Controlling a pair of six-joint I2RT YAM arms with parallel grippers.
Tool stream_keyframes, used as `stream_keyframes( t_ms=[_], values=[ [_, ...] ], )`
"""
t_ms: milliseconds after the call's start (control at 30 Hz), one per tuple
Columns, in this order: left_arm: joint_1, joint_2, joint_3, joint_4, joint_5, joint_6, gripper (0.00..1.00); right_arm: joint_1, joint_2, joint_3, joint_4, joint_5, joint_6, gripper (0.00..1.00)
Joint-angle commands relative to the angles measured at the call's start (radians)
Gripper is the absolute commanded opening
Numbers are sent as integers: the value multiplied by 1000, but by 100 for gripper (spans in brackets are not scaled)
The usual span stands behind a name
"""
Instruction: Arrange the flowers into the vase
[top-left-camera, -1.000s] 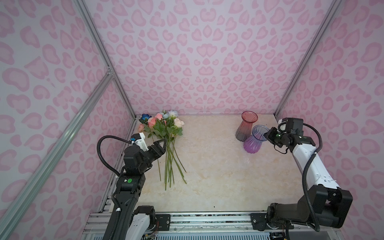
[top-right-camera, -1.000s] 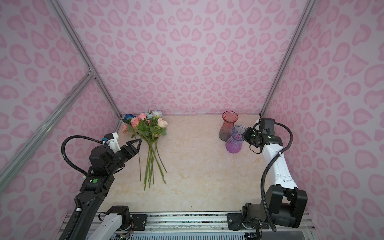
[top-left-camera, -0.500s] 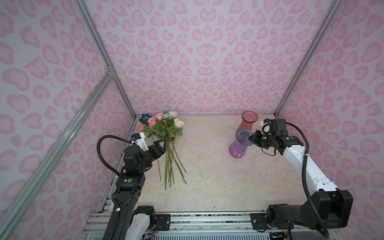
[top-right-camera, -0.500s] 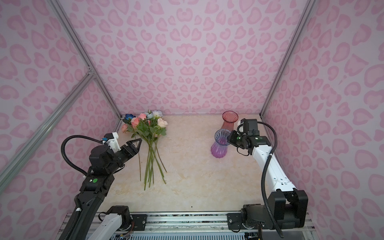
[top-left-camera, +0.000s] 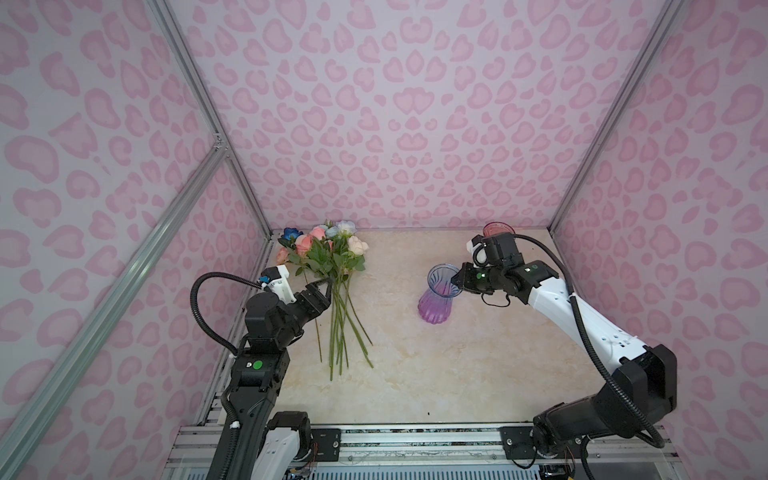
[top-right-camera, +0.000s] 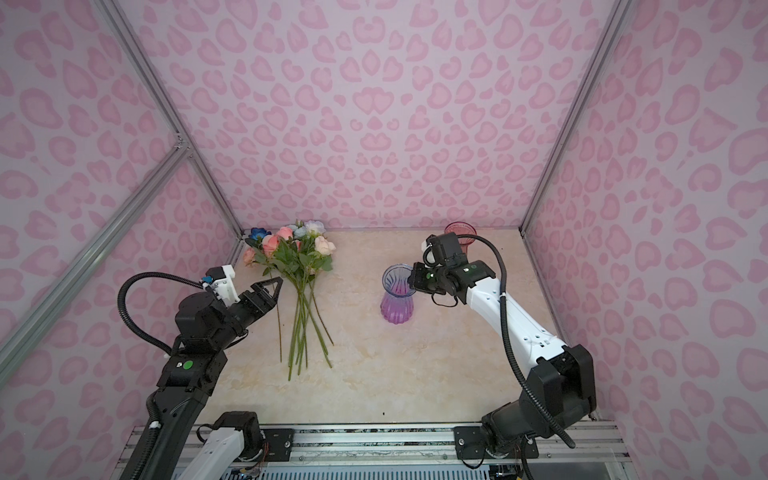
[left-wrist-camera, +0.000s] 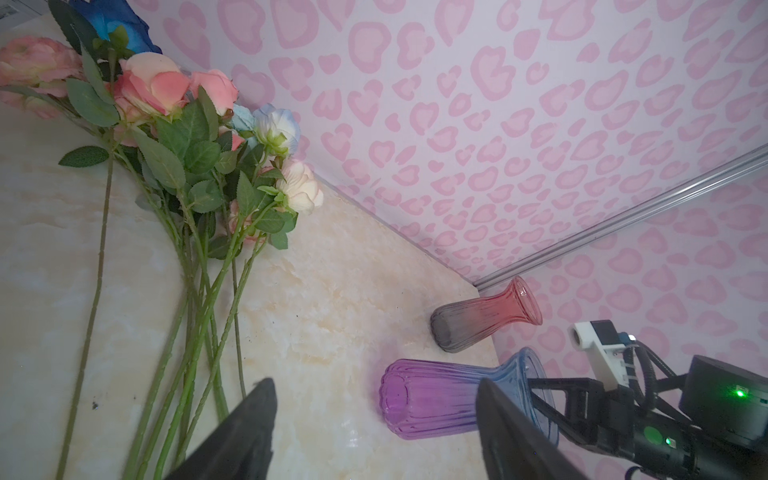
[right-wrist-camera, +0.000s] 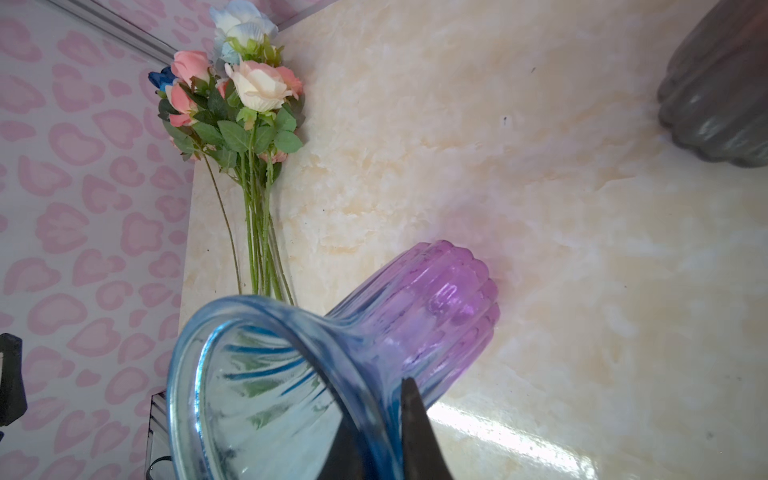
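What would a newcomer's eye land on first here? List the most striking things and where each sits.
A bunch of flowers in coral, cream and blue lies at the far left of the marble table, with the open left gripper close by its stems. Right of centre, the right gripper is shut on the blue rim of a purple vase. A red vase stands behind it in the far right corner.

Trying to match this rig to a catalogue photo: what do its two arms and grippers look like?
The left arm is mostly black, with a round green marker and a white wrist-camera mount. The right arm has white links between black joints. A black ribbed cable hose loops along each. The left gripper and right gripper are black, with tapered fingers.
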Motion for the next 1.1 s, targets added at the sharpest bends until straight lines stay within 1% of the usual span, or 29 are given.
stream_keyframes(
  t_ms=[0, 200, 367, 533, 700, 800, 833, 900, 967, 1067],
  values=[
    [0, -6, 14, 4, 7, -7, 77, 37, 45, 55, 91, 8, 12, 0],
    [0, -8, 14, -1, 14, -18, 76, 85, 150, 177, 39, 11, 8, 0],
    [1, -16, 5, -7, -3, -4, 76, 92, 198, 212, 19, 13, 11, 0],
    [0, -12, -1, -5, 0, -10, 77, 106, 251, 260, -10, -1, 0, 0],
    [0, -17, -3, -5, 4, -12, 77, 108, 291, 296, -32, 11, -10, 0],
    [0, -14, -2, -6, 0, -9, 77, 109, 314, 328, -42, 3, -12, 1],
    [0, -12, 0, -6, 0, -9, 77, 109, 321, 343, -49, -1, -12, 3],
    [0, -7, 4, -7, 3, -10, 77, 110, 336, 378, -73, 6, -18, 12],
    [0, -7, 5, -7, 6, -10, 78, 109, 352, 410, -89, 4, -24, 11],
    [1, -7, 3, -7, 6, -9, 78, 109, 383, 461, -131, 7, -36, 13]
  ],
)
